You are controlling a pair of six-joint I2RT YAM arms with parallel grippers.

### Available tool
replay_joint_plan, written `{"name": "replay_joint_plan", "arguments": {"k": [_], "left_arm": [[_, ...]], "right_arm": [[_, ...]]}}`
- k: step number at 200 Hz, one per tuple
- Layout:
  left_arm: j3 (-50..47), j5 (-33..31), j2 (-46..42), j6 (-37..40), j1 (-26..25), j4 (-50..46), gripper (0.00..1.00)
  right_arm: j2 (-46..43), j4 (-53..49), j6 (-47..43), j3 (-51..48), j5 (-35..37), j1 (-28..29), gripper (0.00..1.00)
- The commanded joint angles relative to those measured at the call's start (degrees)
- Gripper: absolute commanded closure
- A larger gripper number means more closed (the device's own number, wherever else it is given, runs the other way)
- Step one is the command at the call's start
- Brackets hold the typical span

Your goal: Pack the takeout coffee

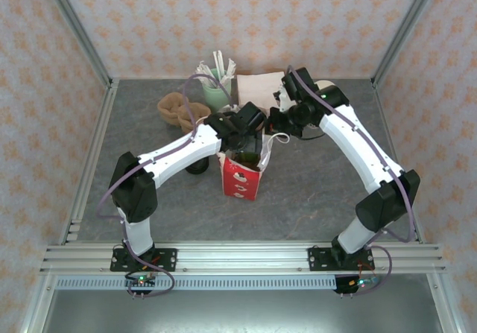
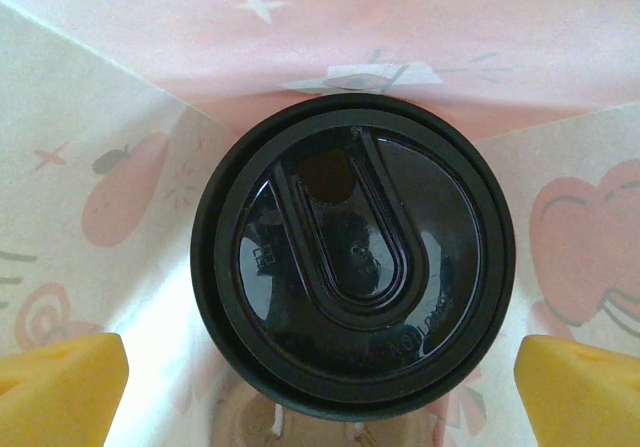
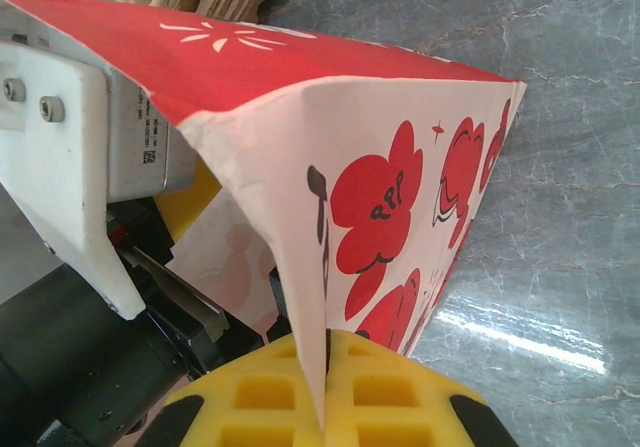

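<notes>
Takeout coffee (image 2: pixel 352 257) is down inside the red paper bag (image 1: pixel 240 178). It stands lid up, and your left wrist camera looks straight down on it. You see the round black lid with the bag's pale printed inner walls all round it. The lid hides the cup's sides.

Your left claw (image 2: pixel 320 392) is wide and grips nothing. Its yellow fingertips (image 2: pixel 60 392) sit either side of the lid, both apart from it. From the top camera it hangs over the bag's open mouth.

Your right claw (image 3: pixel 325 397) is pinched tight on the bag's top edge, and the paper runs down between the yellow pads. From the top camera it sits at the far right of the bag's rim.

The bag stands upright on the grey table (image 1: pixel 134 139), mid-table between the two arms.

At the far left are brown pulp cup carriers (image 1: pixel 181 109). Just right of them is a pale green cup (image 1: pixel 216 87) holding white sticks. Right of that lies a flat off-white paper stack (image 1: pixel 261 87); I can't tell what kind.
</notes>
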Motion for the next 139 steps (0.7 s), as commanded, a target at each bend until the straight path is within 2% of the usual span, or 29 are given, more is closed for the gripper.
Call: {"name": "replay_joint_plan", "arguments": {"k": [1, 48, 93, 139], "left_arm": [[-0.39, -3.14, -1.49, -1.18, 0.42, -1.50, 0.00], [-1.26, -4.03, -2.09, -1.27, 0.67, -2.02, 0.00], [-1.67, -3.62, -3.04, -1.19, 0.77, -1.43, 0.00], [-2.06, 0.57, -5.09, -0.15, 0.77, 2.60, 0.00]], "right_arm": [[1.53, -6.34, -3.10, 3.25, 5.01, -0.06, 1.00], [2.32, -12.86, -6.60, 6.48, 8.08, -0.11, 1.00], [2.06, -13.02, -6.64, 5.12, 9.55, -0.10, 1.00], [3.08, -9.90, -3.50, 6.72, 7.80, -0.11, 1.00]]}}
